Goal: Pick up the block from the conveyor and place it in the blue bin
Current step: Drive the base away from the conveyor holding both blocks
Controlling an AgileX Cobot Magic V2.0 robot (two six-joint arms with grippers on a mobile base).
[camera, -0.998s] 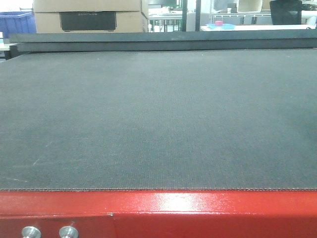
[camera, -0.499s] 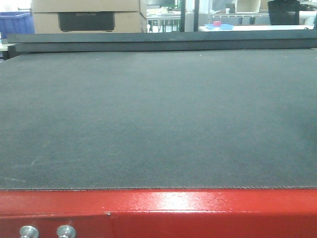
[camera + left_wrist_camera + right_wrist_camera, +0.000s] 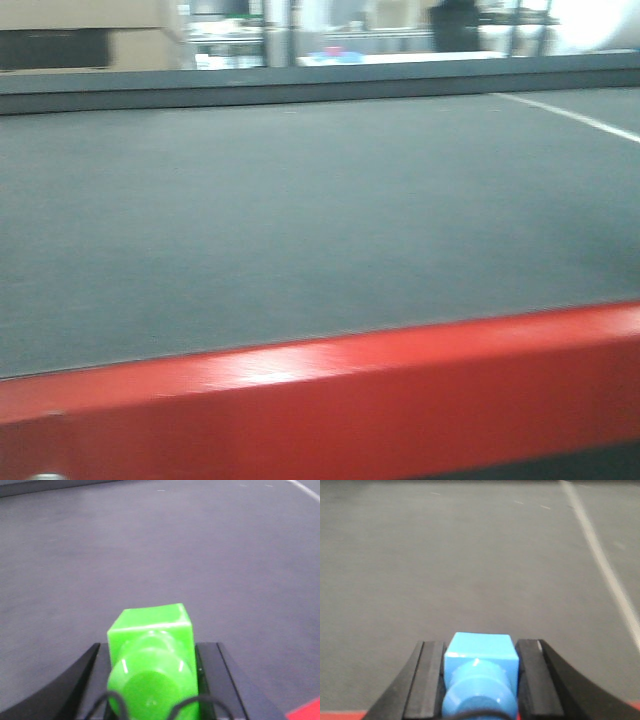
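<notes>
The dark grey conveyor belt (image 3: 300,220) is edged by a red frame (image 3: 350,400). A green block (image 3: 150,630) is gripped by the left fingers (image 3: 212,680), a blue block (image 3: 479,652) by the right fingers (image 3: 527,680).

Bkgd is blurred. Upper left of frame: tan cardboard box w/ dark rectangular panel (image 3: 60,45). Top centre: grey upright posts (image 3: 272,30), then a long white counter (image 3: 420,57) carrying small blue and pink items (image 3: 335,54), too soft to ID. Dark bulky shape (image 3: 455,22) behind. Upper right: bright white glare (image 3: 600,20), source unclear.
</notes>
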